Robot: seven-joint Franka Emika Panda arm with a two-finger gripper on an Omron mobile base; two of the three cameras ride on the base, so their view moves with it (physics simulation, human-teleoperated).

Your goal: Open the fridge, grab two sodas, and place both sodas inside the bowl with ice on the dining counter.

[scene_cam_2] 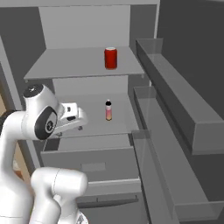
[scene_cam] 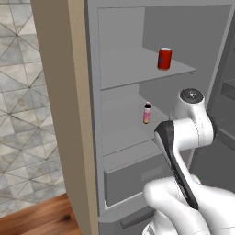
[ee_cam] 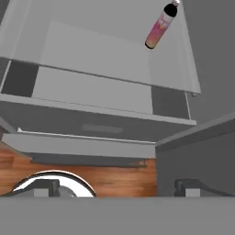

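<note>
My arm (scene_cam: 183, 137) rises from my base and folds at the elbow, the forearm angled up and forward. My wrist (scene_cam_2: 41, 118) is bent so the hand points ahead and downward. My end effector (ee_cam: 119, 186) shows two dark fingertips (ee_cam: 188, 186) set far apart, with nothing between them. I cannot tell from the base views how the fingers stand.

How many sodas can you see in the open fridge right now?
2. The red can stands on the upper shelf; the pink bottle stands upright on the shelf below it. Others could be hidden in the drawer below.
</note>
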